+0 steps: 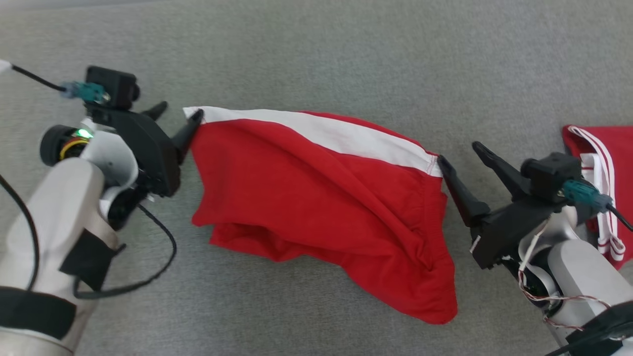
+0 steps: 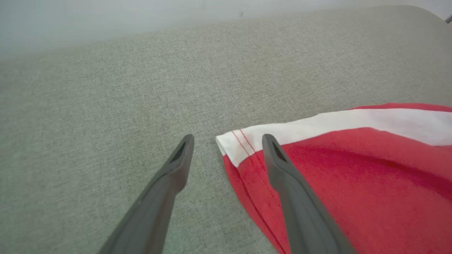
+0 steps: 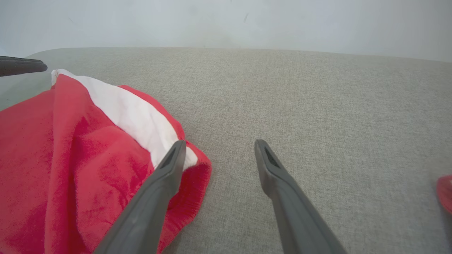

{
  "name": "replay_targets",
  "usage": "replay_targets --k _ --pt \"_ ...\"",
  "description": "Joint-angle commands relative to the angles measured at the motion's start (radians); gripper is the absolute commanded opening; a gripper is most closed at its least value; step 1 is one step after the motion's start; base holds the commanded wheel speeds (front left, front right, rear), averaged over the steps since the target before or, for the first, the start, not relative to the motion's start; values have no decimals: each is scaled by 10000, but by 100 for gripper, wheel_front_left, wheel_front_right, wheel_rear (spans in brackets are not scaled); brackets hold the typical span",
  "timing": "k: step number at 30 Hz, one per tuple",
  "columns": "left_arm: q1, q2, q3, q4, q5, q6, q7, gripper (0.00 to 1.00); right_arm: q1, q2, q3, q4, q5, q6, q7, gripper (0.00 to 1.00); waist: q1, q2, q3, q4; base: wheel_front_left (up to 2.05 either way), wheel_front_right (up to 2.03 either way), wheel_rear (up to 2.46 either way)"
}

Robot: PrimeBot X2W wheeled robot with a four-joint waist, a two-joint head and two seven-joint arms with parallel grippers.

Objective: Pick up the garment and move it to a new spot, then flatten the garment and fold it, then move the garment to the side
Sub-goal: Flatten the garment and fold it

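A red garment (image 1: 316, 198) with a white band along its far edge lies spread on the grey surface, its lower part rumpled. At its left corner my left gripper (image 1: 179, 114) stands open, one finger over the white corner (image 2: 233, 144) and the other on bare fabric surface; nothing is pinched. My right gripper (image 1: 460, 152) is open at the garment's right end, one finger over the white band's end (image 3: 189, 158), the other off the cloth. Left gripper (image 2: 227, 141) and right gripper (image 3: 219, 146) both show wide gaps between their fingers.
A second red garment (image 1: 596, 163) with white striped trim lies at the far right, beside my right arm; its edge (image 3: 445, 192) shows in the right wrist view. Grey cloth surface (image 1: 346, 59) stretches beyond the garment. A pale wall stands behind.
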Motion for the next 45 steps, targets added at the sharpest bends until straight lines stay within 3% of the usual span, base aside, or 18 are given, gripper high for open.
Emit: replay_targets --k 1,8,9,10,11,22,31,32,33,45 --pt "-150 112 -100 154 -208 3 85 100 -162 -75 132 2 95 -11 -52 100 -3 -2 327 -317 0 0 0" --pt "-646 385 -983 635 -1350 2 354 100 -656 -302 812 137 439 -11 -260 100 -3 -2 566 -441 0 0 0" --pt "-669 412 -1094 650 -1477 2 320 45 -707 -333 907 136 534 -11 -304 53 -3 -2 572 -428 0 0 0" --pt "-722 449 -1192 653 -1576 0 254 0 -774 -362 971 119 598 -11 -375 30 -3 -2 577 -413 0 0 0" --pt "-784 484 -1267 648 -1650 0 192 0 -810 -396 1031 136 682 -11 -399 0 -3 -2 580 -400 0 0 0" --pt "-1248 838 -2017 247 -2311 1 -454 0 -1042 -801 847 209 1023 -11 -1123 0 -3 -2 351 -173 0 0 0" --pt "-1052 1008 -2405 272 -2769 1 -652 0 -639 -440 -546 -175 306 -11 -1976 0 -3 -2 -47 -209 0 0 0" --pt "-968 1043 -2495 325 -2822 1 -695 0 -428 -231 -997 -516 -6 -11 -2209 62 -3 -2 -153 -267 0 0 0" --pt "-941 1061 -2527 349 -2860 1 -719 0 -287 -128 -1189 -693 -155 -11 -2286 100 -3 -2 -207 -304 0 0 0" --pt "-420 1320 -2906 725 -3416 1 -935 0 2445 1093 -2670 -2965 -1858 -11 -2088 100 -3 -2 -928 -700 0 0 0"
